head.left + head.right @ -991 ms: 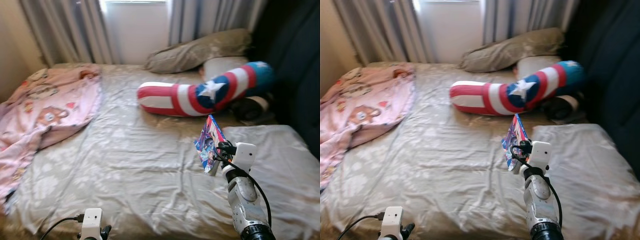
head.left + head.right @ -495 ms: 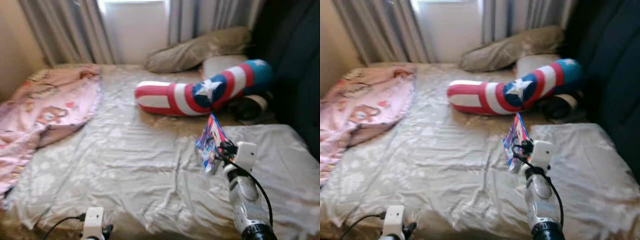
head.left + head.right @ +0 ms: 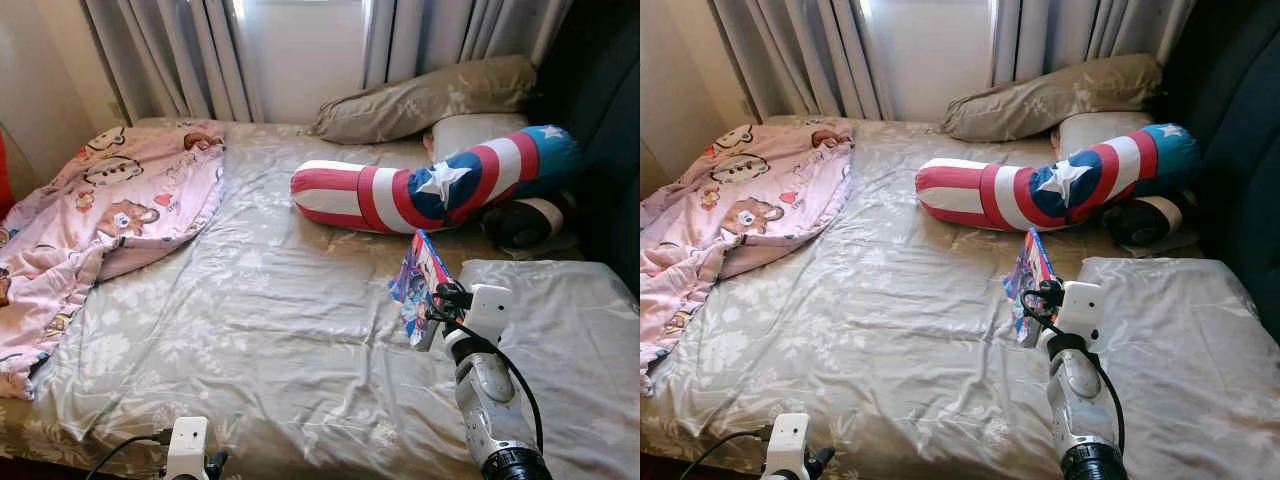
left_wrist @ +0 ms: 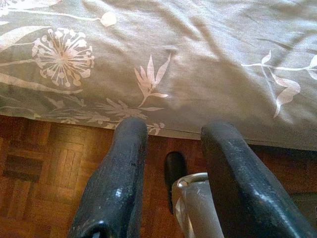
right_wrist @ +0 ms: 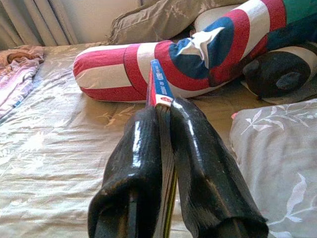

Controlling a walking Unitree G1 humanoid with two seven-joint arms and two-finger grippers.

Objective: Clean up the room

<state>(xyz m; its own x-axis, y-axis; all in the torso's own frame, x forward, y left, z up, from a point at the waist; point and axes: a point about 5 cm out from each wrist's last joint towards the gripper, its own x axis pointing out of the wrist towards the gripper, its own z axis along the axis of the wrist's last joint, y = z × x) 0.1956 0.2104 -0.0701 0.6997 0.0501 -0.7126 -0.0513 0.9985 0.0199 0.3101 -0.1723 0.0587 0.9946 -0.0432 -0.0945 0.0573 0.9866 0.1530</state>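
**Right pincer holding a thin book edge-on above the bed**

The right pincer (image 5: 163, 148) is closed almost fully, its two black fingers (image 5: 133, 168) pressed flat against either face of a thin book (image 3: 421, 285). The book has a glossy, brightly coloured cover, mainly blue with red and pink patches; in the right wrist view its spine edge (image 5: 159, 87) appears as a narrow blue and red strip with small print. It is held upright above the bed (image 3: 250, 330), over the grey floral sheet and just short of a grey floral pillow (image 3: 570, 330). Its long axis runs up and away from the pincer, the far corner pointing towards the red, white and blue bolster cushion (image 3: 430, 185) with a white star, which lies across the bed further back. Behind the bolster rest a tan pillow (image 3: 430, 95) and grey curtains (image 3: 190, 50). A pink cartoon-print blanket (image 3: 90, 220) covers the bed's left side. The left pincer (image 4: 168, 183) hangs low at the bed's near edge, fingers parted and empty, above the wooden floor (image 4: 44, 163).
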